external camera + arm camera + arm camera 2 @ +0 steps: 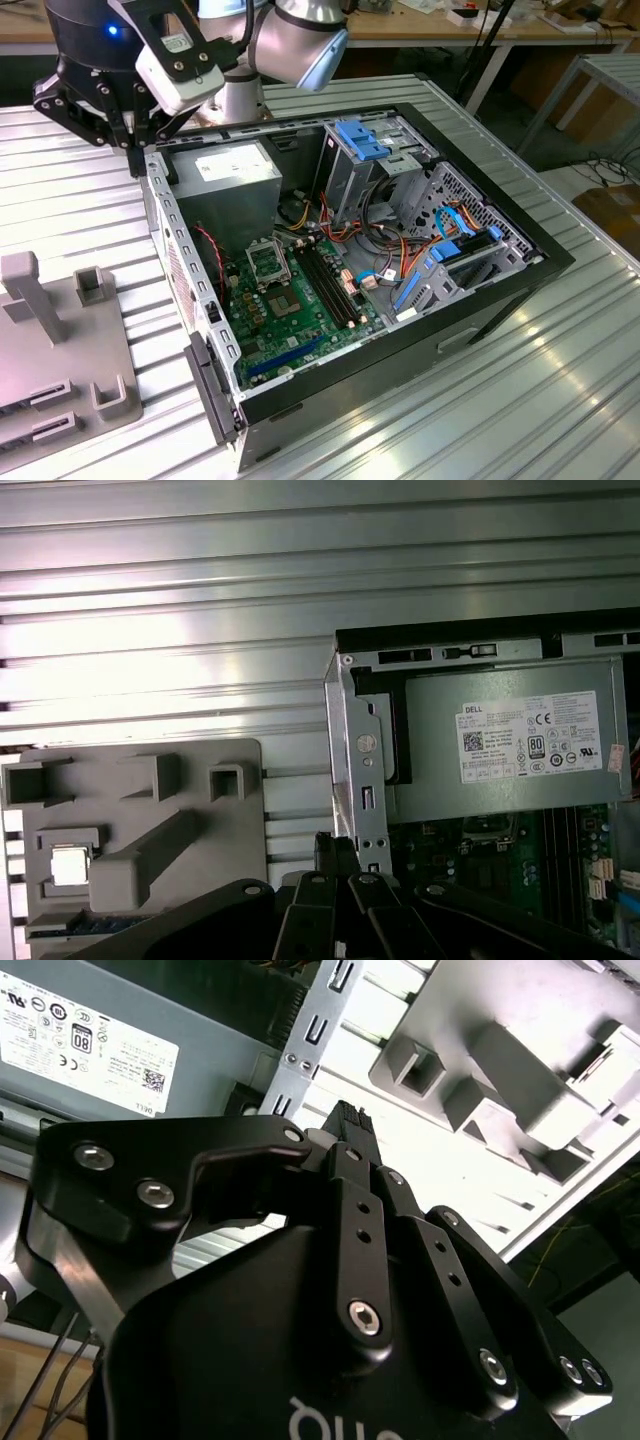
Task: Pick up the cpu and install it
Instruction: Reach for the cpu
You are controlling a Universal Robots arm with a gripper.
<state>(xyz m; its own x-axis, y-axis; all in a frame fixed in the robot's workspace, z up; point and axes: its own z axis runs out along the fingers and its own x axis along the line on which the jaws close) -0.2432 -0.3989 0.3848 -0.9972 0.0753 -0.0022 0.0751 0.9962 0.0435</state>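
Pale silver-grey, the cpu lies flat in a square recess of a grey plastic holder in the first wrist view. The holder rests on the ribbed metal table, outside the open computer case. The black gripper hangs over the case's thin metal side wall, with the holder on one side of that wall and the grey power supply on the other. Its fingers are drawn together tip to tip and hold nothing. The cpu sits well apart from the fingertips, across a strip of table, and nothing touches it.

In the exterior view the gripper is at the case's far corner on the exterior view's left, beside the power supply. Deeper in the case lies the green motherboard, with its dark, silver-framed socket near the long black memory slots. The second wrist view shows the closed fingertips above the wall's edge, the holder beyond.
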